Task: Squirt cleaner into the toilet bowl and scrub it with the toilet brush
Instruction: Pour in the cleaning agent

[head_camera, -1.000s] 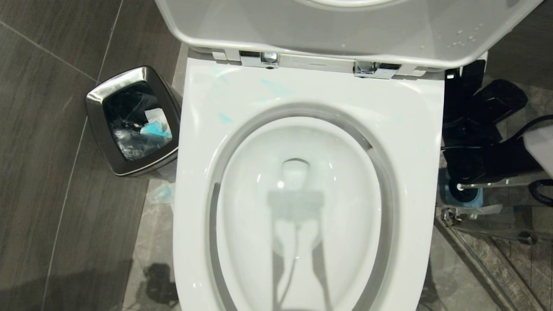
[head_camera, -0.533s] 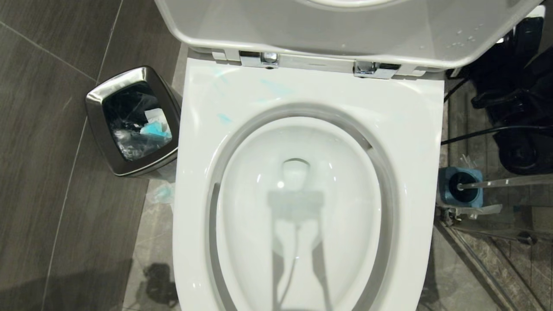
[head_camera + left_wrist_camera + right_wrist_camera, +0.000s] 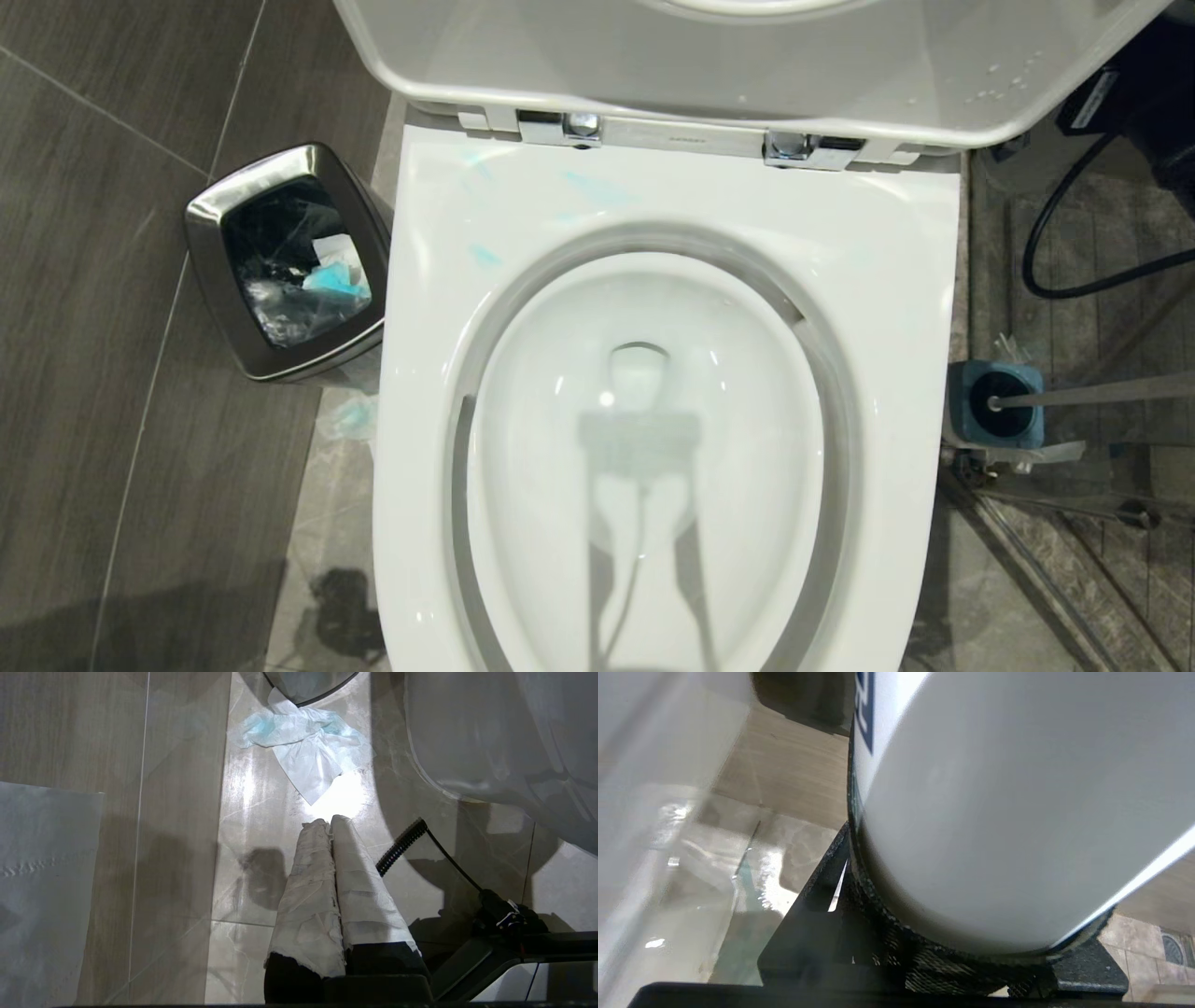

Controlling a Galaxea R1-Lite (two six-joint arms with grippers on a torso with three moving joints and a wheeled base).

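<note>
White bottle [image 3: 994, 812] inside right gripper [image 3: 924, 952]

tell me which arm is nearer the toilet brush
Right. The right arm is beyond the toilet brush, on its side of the toilet bowl. The left gripper hangs shut over the floor across the bowl, near a crumpled tissue.

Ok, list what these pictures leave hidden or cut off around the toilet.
- Toilet brush: head view; its head is sunk in the blue holder, and the handle end lies past the right edge.
- Toilet bowl: head view; the front is cut by the bottom edge.
- Right wrist view: a white cylinder near the lens blocks most; what it is, unclear.
- Right arm: head view; mostly past the top right corner.
</note>
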